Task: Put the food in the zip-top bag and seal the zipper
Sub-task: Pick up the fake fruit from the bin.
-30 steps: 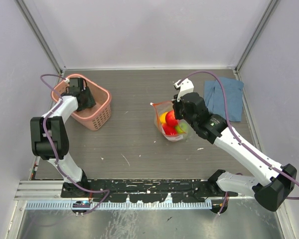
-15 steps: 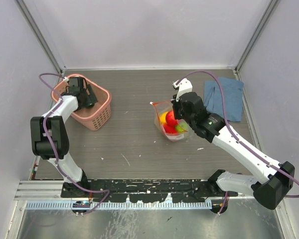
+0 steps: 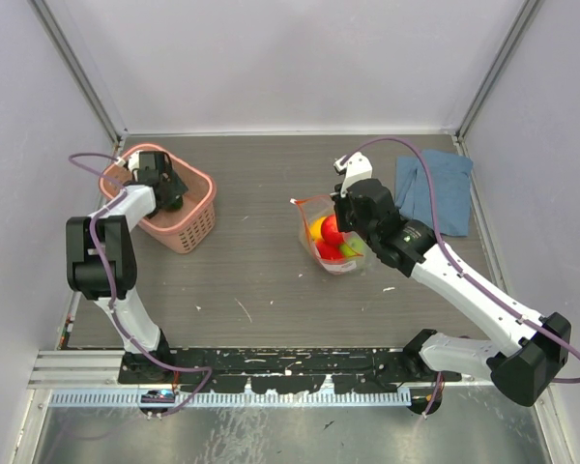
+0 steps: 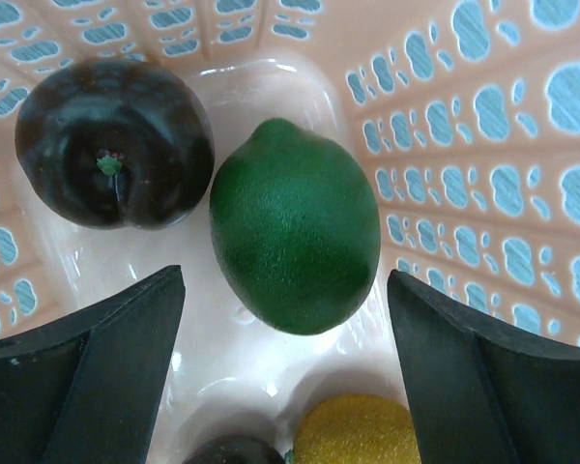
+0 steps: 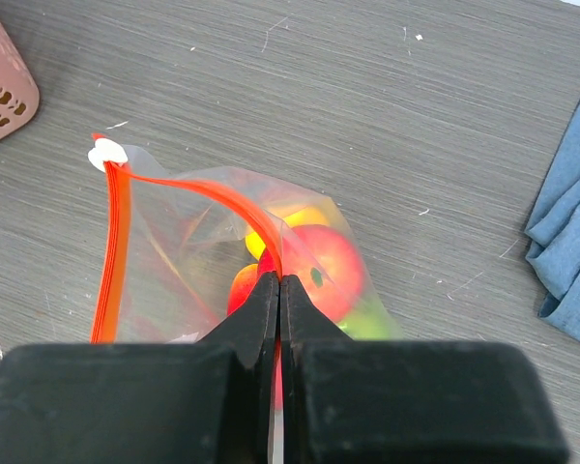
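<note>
The left jaws stood wide apart inside the pink lattice plastic basket [image 4: 483, 116], grasping nothing. A glossy green lime-shaped toy fruit [image 4: 295, 227] lay between them and just ahead. A dark glossy plum-like toy [image 4: 111, 145] sat ahead of one of them, just beside the green one. A yellow pebbled toy piece [image 4: 353, 430] lay between the jaws, nearer the wrist.

The right jaws were clenched on the mouth edge of the clear crinkly plastic zip-top bag [image 5: 174, 251], right on its orange-red zipper strip [image 5: 111, 251]. The small white slider [image 5: 106, 152] was ahead of them, at the strip's far end. A red toy fruit [image 5: 319, 266] and other pieces already sat in the bag just beyond the jaws.

Several things could probably go wrong. The green fruit was round and slick, so an off-centre squeeze might squirt it out. One jaw might catch the plum, and the other stood close to the basket wall and might snag the lattice and drag the basket. The right pinch was thin. If it slipped, the mouth would likely sag shut or the bag tip and spill.
</note>
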Robot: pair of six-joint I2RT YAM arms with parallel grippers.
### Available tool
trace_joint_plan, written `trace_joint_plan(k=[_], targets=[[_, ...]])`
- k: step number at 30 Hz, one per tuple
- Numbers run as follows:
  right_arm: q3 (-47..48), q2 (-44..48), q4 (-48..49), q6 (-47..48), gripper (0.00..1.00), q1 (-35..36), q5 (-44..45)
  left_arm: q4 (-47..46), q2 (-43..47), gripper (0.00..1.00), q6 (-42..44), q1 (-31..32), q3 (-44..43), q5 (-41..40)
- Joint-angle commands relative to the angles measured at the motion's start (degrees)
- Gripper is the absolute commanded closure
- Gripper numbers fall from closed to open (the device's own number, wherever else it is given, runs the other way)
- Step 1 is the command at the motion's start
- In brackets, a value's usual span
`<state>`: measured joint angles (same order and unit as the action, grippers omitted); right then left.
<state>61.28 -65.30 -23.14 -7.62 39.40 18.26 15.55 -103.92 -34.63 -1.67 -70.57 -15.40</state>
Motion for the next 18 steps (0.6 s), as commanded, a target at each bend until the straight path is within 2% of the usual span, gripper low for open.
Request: trace_joint_plan(k=[1,11,14,18], targets=[[1.6,-0.1,2.7,0.7,1.00,0.0,-0.3,-6.2,-0.6,0.13,-4.3,-0.3,0.3,-4.5],[1.5,-1.1,2.9,0.9,1.00,-0.1,-1.0,-6.5,-4.6,0.15,-3.5,-0.3,-0.5,-5.7],[1.5,-1.1,2.8,1.0,1.00,0.0,-1.0,-6.6,-5.4,0.22,-2.8,-0.3,-1.1,-5.3],[1.4,-1.2,2.8,1.0,1.00,-0.1,-1.0,-6.9,-4.5,0.36,-2.0,-0.3,-1.0,-4.3]])
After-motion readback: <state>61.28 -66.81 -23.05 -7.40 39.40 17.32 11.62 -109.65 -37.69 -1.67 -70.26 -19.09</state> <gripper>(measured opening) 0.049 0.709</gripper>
